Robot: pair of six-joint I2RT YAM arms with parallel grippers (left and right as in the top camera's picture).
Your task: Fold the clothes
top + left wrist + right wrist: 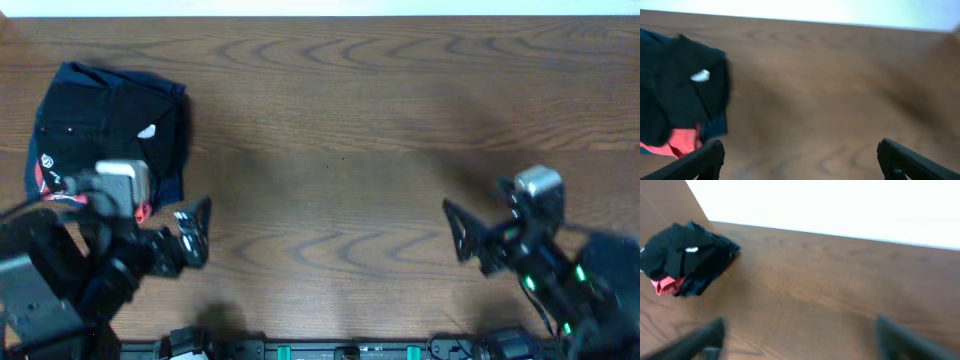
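Black soft-fabric shirt (100,120) (675,95) (675,252) sits bundled on heap at far-left corner of brown wooden tabletop (330,120). Small white mark (147,131) on its top face. Red garment (42,178) (682,142) and navy-blue garment (178,150) (715,125) peek from under it. Left gripper (198,232) (802,160) near front-left edge, just beside heap, fingers spread, nothing between them. Right gripper (455,232) (800,340) near front-right, well apart from heap, fingers spread, holding nothing.
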